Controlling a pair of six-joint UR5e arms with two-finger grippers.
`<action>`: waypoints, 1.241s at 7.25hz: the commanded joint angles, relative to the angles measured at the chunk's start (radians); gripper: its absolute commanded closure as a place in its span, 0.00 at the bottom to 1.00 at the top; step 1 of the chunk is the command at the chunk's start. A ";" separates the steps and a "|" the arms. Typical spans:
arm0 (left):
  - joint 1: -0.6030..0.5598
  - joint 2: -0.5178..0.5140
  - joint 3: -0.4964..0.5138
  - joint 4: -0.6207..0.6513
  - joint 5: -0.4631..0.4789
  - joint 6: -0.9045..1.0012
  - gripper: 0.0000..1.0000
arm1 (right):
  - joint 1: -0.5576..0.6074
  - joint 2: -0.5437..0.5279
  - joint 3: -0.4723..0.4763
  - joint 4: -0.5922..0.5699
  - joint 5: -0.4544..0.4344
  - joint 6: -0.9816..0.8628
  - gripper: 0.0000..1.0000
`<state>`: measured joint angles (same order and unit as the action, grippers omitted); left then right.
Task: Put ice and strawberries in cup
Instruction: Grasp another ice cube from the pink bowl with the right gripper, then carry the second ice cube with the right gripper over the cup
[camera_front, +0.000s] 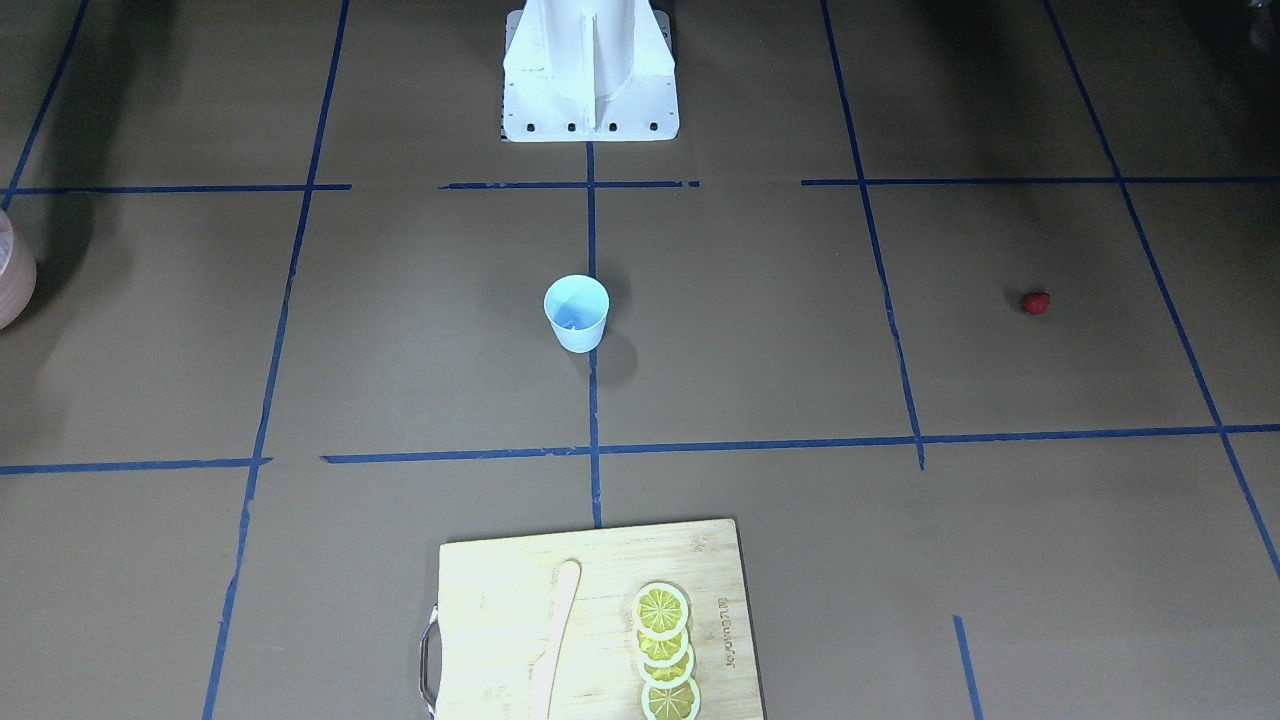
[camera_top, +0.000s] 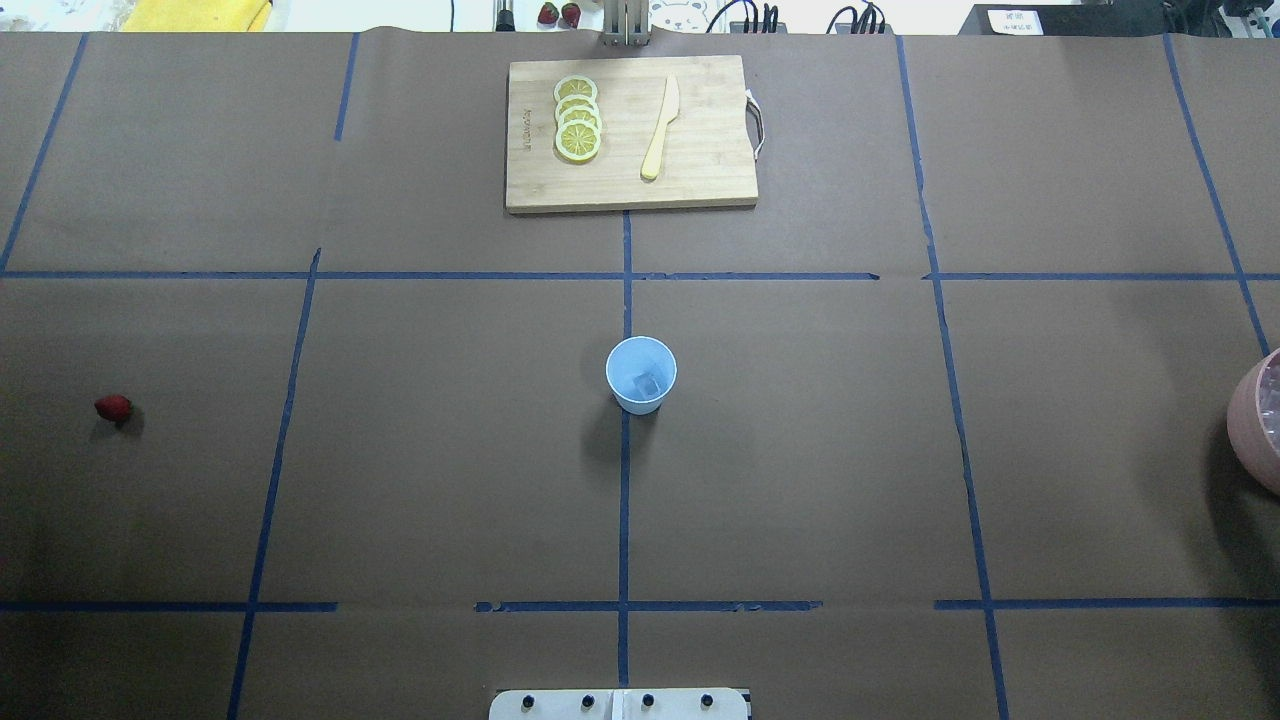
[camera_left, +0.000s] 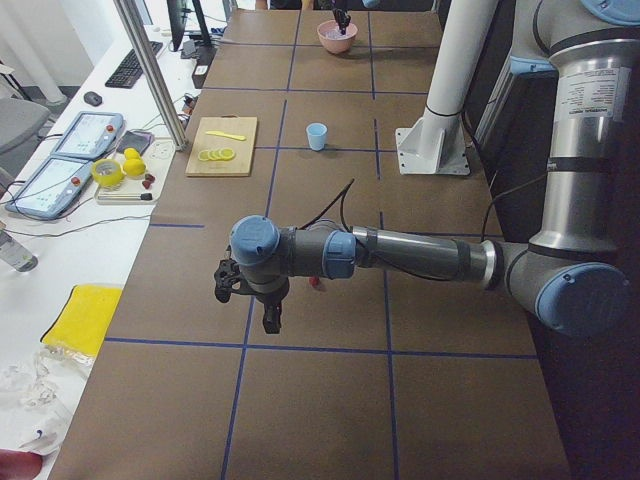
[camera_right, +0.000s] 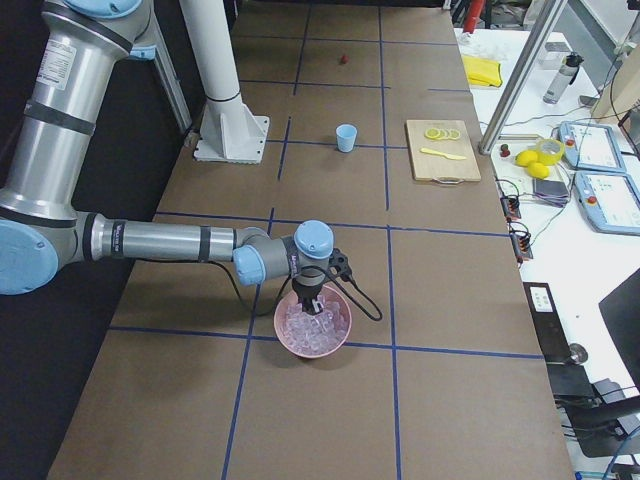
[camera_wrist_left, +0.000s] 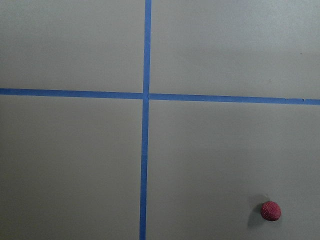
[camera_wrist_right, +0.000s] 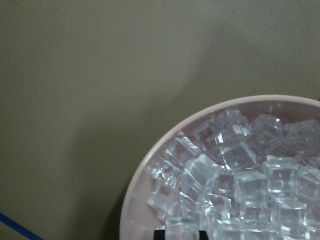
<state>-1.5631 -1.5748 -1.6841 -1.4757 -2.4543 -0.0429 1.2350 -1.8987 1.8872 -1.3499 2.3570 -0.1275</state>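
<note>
I can't read the stamp (camera_front: 728, 635) on the cutting board (camera_front: 500, 600). The cup (camera_front: 577, 315) stands upright. The right gripper (camera_wrist_right: 180, 234) brackets ice (camera_wrist_right: 240, 185), but I can't tell its grip, nor the left gripper's (camera_left: 245, 308).

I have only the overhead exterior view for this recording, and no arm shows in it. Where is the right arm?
Observer: The exterior right view shows the right hand lowered into the pink bowl, at the ice.
Operator: My view cuts that bowl off at the edge. How full is it?
Observer: The right wrist view shows clear cubes piled across it, up to the rim.
Operator: And the left arm?
Observer: In the exterior left view the left hand hangs over the table near the strawberry, not touching it.
</note>
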 joint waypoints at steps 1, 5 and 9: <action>0.000 -0.001 0.001 0.002 0.000 0.000 0.00 | 0.046 0.062 0.163 -0.223 0.013 0.000 1.00; 0.002 -0.001 0.001 0.003 0.000 0.000 0.00 | 0.012 0.485 0.185 -0.674 0.011 0.026 1.00; 0.002 -0.001 0.017 0.000 0.001 0.002 0.00 | -0.278 0.856 0.074 -0.712 -0.063 0.616 1.00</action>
<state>-1.5620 -1.5752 -1.6715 -1.4740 -2.4540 -0.0426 1.0598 -1.1640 2.0124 -2.0693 2.3388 0.2759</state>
